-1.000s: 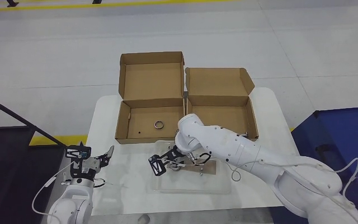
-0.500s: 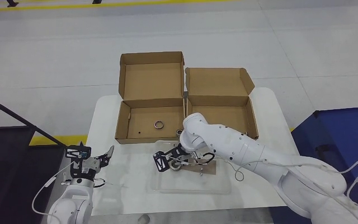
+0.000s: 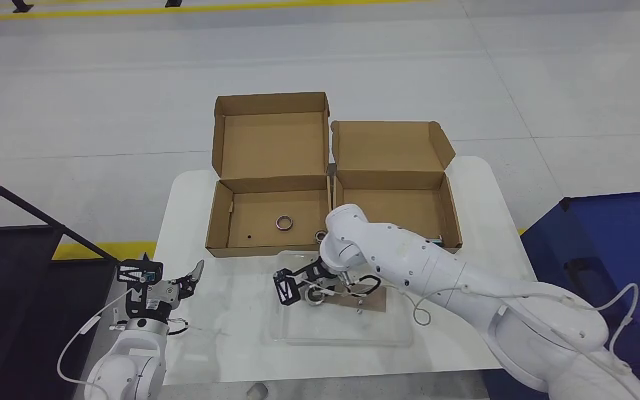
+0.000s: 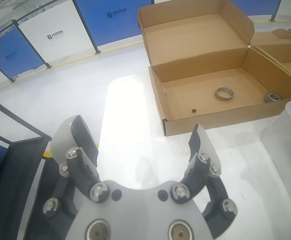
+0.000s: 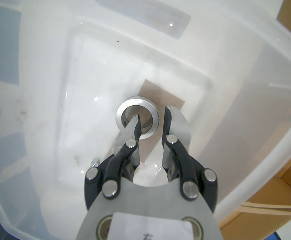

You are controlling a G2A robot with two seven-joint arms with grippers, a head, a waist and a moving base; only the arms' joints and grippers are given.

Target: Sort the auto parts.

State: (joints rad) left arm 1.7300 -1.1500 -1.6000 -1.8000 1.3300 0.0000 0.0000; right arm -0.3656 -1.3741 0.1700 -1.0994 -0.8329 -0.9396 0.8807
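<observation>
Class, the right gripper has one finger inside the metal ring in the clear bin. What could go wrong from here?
1. The right gripper straddles just one wall of the ring, with a gap left on the outside. Closing on smooth metal could tip the ring or let it slip.
2. The walls of the bin stand close around the gripper, so a careless lift might knock or drag the bin.

Factory hall — pale floor (image 3: 120, 90), yellow line (image 3: 100, 248), blue partition panels (image 4: 113, 20)
</observation>
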